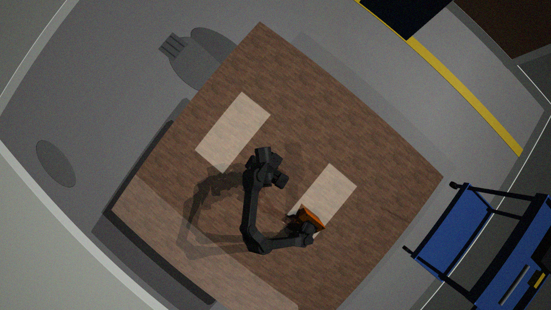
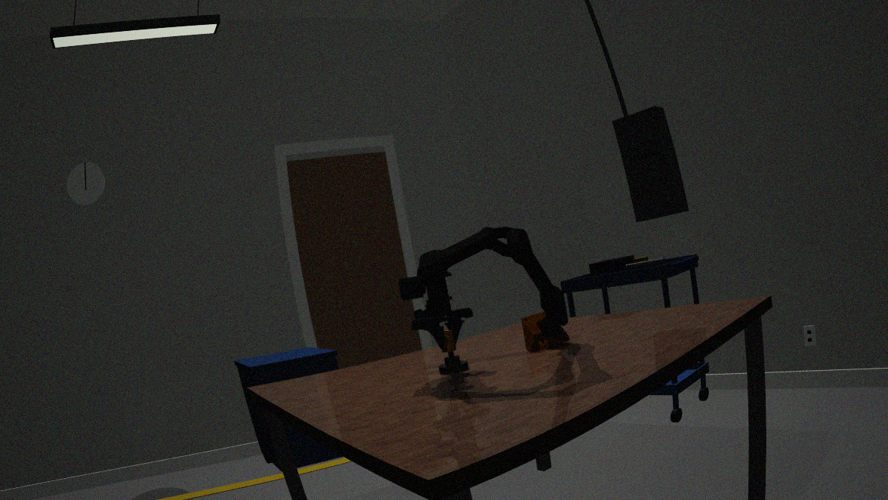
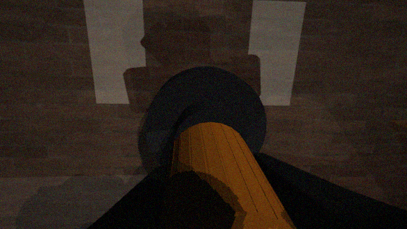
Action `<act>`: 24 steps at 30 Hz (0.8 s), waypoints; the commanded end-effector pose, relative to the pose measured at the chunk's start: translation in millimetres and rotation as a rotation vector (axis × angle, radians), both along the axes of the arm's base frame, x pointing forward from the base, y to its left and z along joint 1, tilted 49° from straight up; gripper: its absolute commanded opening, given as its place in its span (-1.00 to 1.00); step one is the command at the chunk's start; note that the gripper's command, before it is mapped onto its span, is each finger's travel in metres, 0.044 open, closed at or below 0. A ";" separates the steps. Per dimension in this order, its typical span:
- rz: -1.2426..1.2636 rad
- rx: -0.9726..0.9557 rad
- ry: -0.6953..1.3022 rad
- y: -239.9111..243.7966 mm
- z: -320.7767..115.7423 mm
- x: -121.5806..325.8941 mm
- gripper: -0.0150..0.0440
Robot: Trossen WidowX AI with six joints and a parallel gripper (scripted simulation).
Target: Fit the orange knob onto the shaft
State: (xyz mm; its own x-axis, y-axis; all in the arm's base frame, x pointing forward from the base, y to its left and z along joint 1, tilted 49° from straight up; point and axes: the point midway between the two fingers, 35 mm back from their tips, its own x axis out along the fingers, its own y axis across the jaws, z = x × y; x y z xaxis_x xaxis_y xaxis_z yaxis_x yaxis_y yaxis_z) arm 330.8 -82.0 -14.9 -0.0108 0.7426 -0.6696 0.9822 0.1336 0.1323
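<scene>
The orange knob (image 2: 448,339) (image 3: 217,146) is upright between the fingers of my gripper (image 2: 449,348) (image 3: 210,167), which is shut on it and points down. The dark round pedestal (image 2: 460,368) (image 3: 208,87) stands on the table under the knob. In the wrist view its disc spreads around and beyond the knob's lower end. In the exterior view the knob's lower end is right above the pedestal's narrow upper part, over the shaft. The shaft's flat side is hidden, and I cannot tell how far the knob sits over the shaft. In the top view the arm hides knob and pedestal.
An orange block (image 1: 313,217) (image 2: 532,332) stands at the arm's base on the wooden table (image 1: 370,153) (image 2: 385,422). Two pale bright patches (image 1: 233,130) (image 3: 114,52) lie on the table top. A blue cart (image 1: 450,227) stands off the table.
</scene>
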 end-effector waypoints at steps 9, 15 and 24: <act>-0.004 0.001 0.006 2.3 -0.1 -4.1 -0.49; -0.004 0.001 0.006 2.0 -0.5 -2.9 -0.49; -0.004 0.000 0.006 1.1 -1.5 -1.3 -0.49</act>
State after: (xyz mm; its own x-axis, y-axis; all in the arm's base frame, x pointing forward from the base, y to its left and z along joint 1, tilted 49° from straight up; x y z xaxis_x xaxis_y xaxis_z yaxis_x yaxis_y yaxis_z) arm 327.9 -80.1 -15.9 -0.0140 0.7442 -0.6678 0.9829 0.1328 0.1273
